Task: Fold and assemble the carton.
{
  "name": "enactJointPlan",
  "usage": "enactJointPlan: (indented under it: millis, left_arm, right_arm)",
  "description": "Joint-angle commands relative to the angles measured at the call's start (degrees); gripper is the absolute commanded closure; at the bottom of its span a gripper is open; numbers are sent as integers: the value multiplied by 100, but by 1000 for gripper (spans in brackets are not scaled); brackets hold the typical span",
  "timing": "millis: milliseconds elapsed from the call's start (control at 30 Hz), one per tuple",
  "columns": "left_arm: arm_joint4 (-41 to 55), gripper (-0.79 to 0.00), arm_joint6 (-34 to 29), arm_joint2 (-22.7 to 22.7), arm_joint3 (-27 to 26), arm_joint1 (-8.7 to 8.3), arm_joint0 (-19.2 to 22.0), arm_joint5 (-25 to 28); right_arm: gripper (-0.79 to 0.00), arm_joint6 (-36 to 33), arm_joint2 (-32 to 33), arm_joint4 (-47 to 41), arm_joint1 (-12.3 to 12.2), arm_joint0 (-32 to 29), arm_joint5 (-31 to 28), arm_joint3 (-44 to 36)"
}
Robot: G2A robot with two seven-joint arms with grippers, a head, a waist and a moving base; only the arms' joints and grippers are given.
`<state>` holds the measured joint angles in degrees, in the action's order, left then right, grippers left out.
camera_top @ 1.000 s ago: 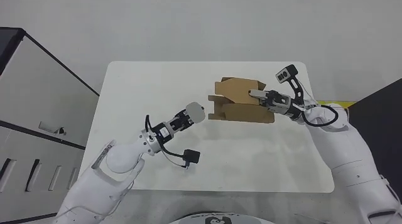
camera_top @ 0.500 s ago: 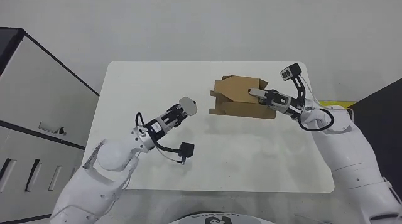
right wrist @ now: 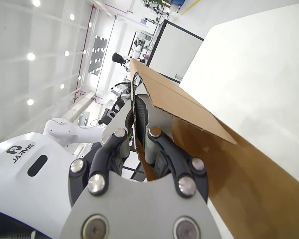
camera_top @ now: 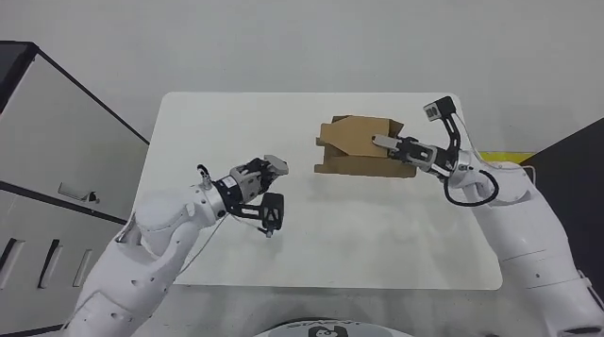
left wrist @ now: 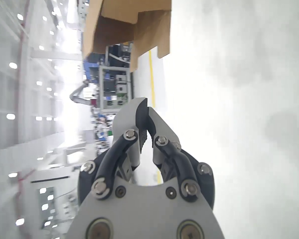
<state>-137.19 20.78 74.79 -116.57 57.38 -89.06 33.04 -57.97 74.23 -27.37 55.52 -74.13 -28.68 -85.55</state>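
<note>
Carton (camera_top: 359,148) is being held above the counter (camera_top: 236,129), toward the right arm's side, partly opened. Right gripper (camera_top: 382,141) is pinching a cardboard panel edge between nearly closed fingers. Left gripper (camera_top: 274,163) is hovering apart from the carton, fingers pressed together on nothing. Judged step: squaring up the body, flaps not yet folded. Next move is probably calling for the left gripper to press the open end while the right is bracing. Right wrist view is showing the corrugated edge seated between the pads. Left wrist view is showing the hollow end and notched flaps, which the top view is flattening.
</note>
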Motion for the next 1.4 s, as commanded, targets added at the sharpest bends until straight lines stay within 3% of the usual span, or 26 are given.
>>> enactJointPlan:
  millis: [0,67,333,433,633,1367]
  left_arm:
    - [884,0,-118,37,94,24,80,524]
    - [1808,0,-290,105,257,71,131,762]
    - [2031,0,-342,117,251,84,171,789]
    - [2337,0,-491,30,253,92,211,1060]
    - [3594,0,-1015,-106,366,164,399,1351]
    - [3672,0,-1144,-481,588,192,689,1094]
  right_arm:
    - [0,-17,36,89,-6,-30,-113,-24]
    - [0,-42,57,125,-9,-59,-216,-61]
    - [0,-42,82,200,-13,-73,-318,-78]
    - [0,68,38,465,-6,-109,-370,-209]
    - [0,21,-37,445,9,-107,-551,-171]
    - [0,-129,-259,-65,62,-133,-159,-95]
